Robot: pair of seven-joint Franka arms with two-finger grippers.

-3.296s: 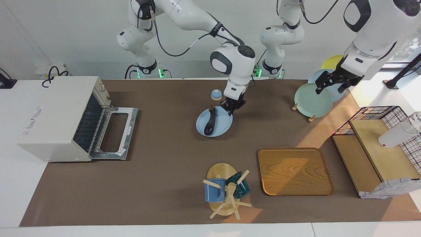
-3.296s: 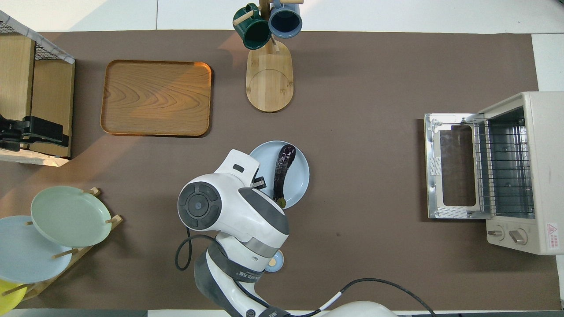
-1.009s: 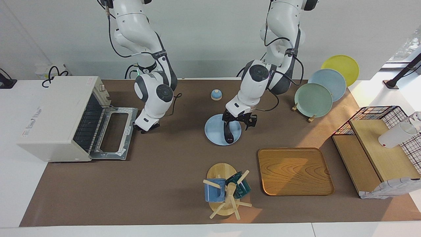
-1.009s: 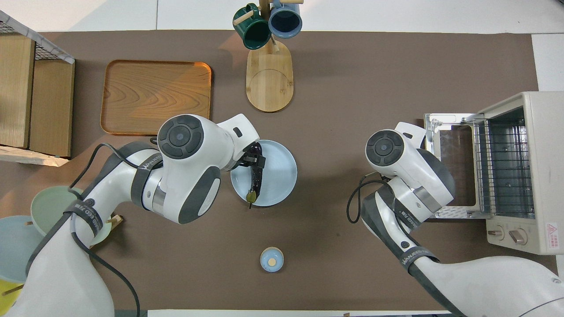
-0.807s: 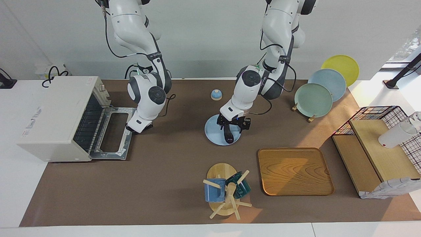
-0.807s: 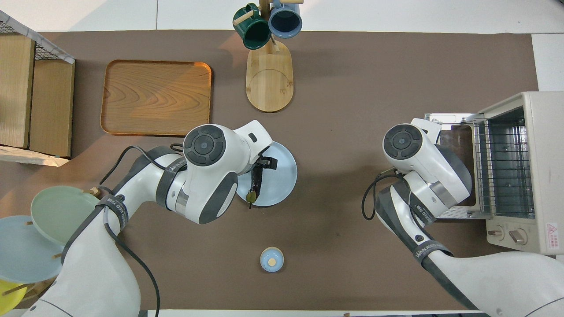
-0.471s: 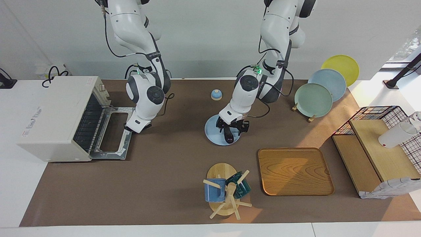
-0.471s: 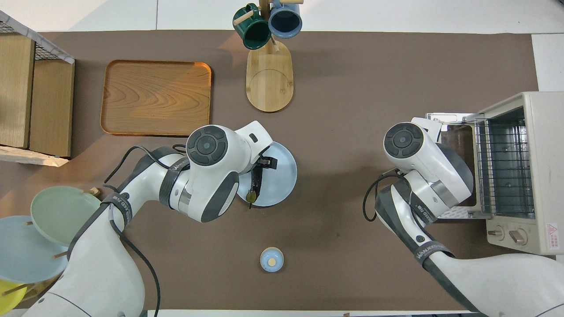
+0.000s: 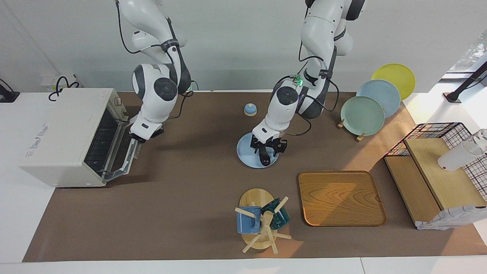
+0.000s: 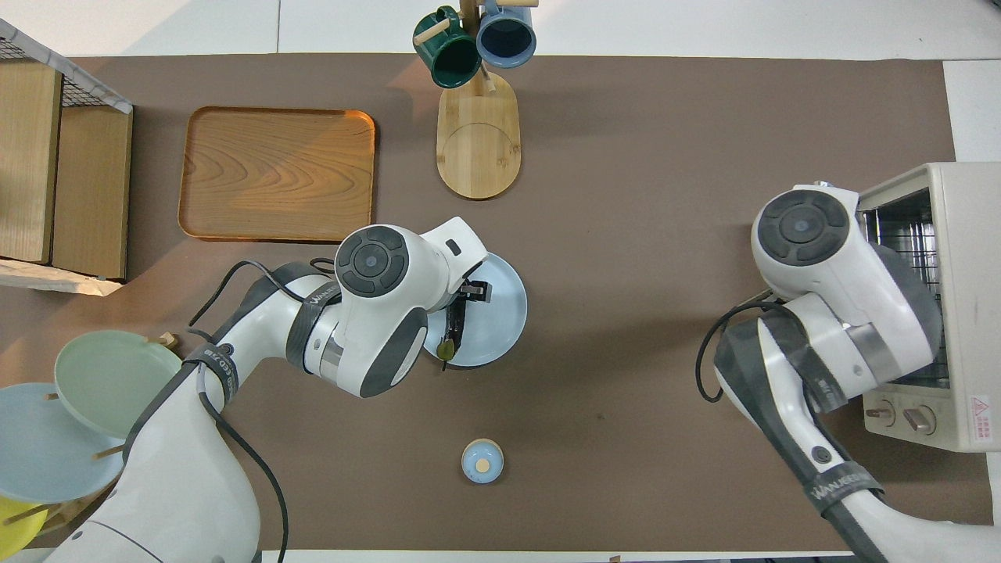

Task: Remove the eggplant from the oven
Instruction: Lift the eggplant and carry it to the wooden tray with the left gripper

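The dark purple eggplant (image 9: 264, 156) lies on a light blue plate (image 9: 244, 150) in the middle of the table, outside the oven; it also shows in the overhead view (image 10: 455, 322). My left gripper (image 9: 267, 149) hangs low over the plate, open, with a finger on each side of the eggplant. The cream-white oven (image 9: 61, 133) stands at the right arm's end of the table, and its door (image 9: 122, 152) is tilted half shut. My right gripper (image 9: 142, 136) is at the door's upper edge. In the overhead view the right arm hides the door of the oven (image 10: 966, 234).
A small blue bell (image 9: 250, 109) sits nearer to the robots than the plate. A mug rack (image 9: 260, 220) and a wooden tray (image 9: 340, 198) lie farther from them. A rack of plates (image 9: 363, 114) and a wire shelf (image 9: 437, 171) stand at the left arm's end.
The oven door has swung up from flat to half shut, with my right gripper rising at its edge. My left gripper has come lower over the eggplant. The eggplant has shifted a little, along with the plate.
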